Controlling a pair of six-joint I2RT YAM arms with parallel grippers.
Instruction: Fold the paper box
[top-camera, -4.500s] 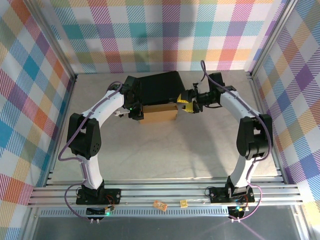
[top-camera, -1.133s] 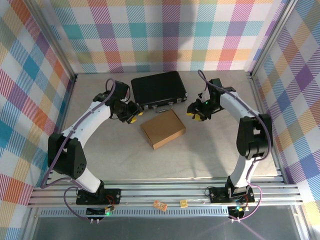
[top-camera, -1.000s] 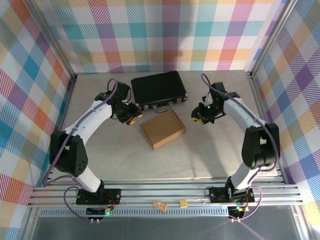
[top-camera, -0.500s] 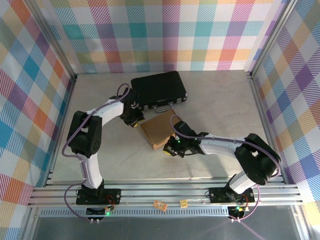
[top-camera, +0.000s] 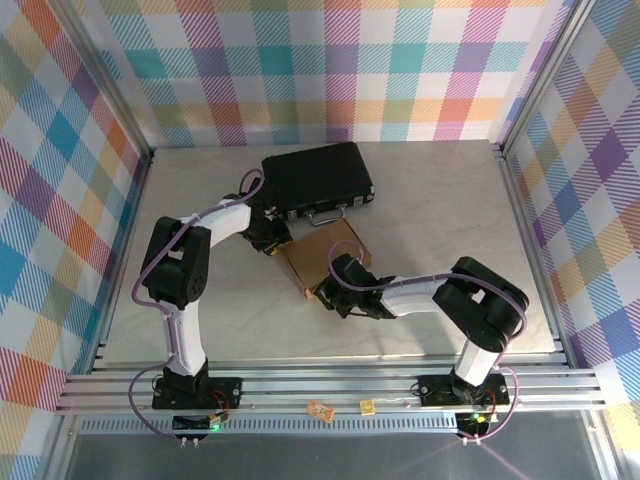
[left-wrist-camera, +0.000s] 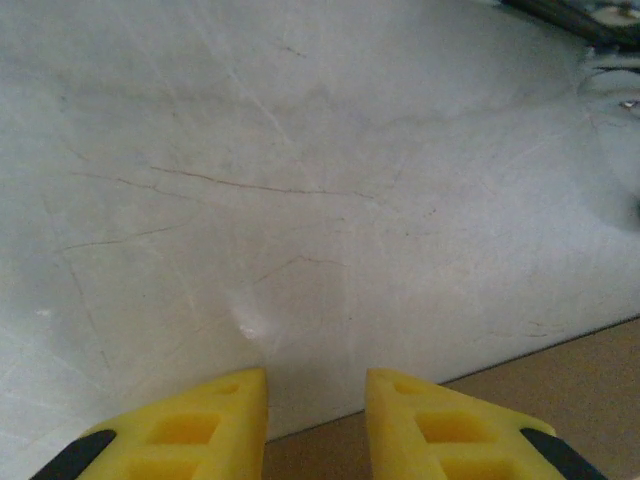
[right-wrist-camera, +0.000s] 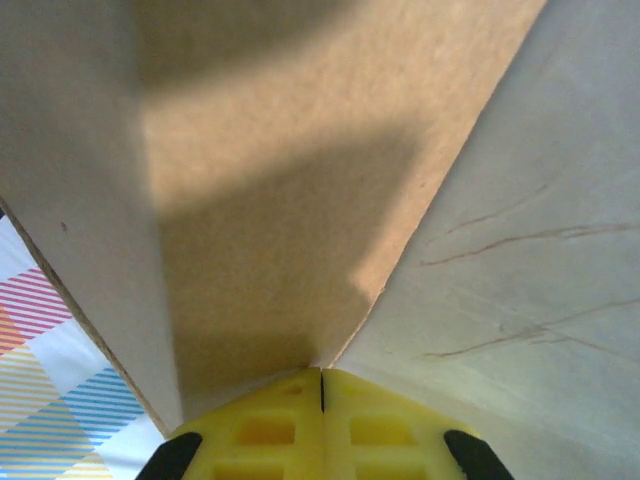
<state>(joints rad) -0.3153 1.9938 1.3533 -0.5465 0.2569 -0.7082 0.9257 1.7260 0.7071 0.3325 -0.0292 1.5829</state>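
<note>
Pale, scratched worktop inside checked walls, from above. On it the paper box, brown and lying flat, caught between two arms: just beside the left end effector at one corner, and touching or nearly touching the right end effector at the near edge. Just beyond the left end effector, a black case. Likely trouble: under a push from the right, a slide of the whole box toward that case instead of any fold.

Left wrist: yellow fingers spread, nothing between them; bare worktop ahead; cardboard of the paper box low and right of the tips. Risk of closing on air.

Right wrist: fingers pressed together, seemingly empty, tips at a corner of the paper box; panel ahead and left, worktop right. Risk of a crushed corner under a blunt shove.
</note>
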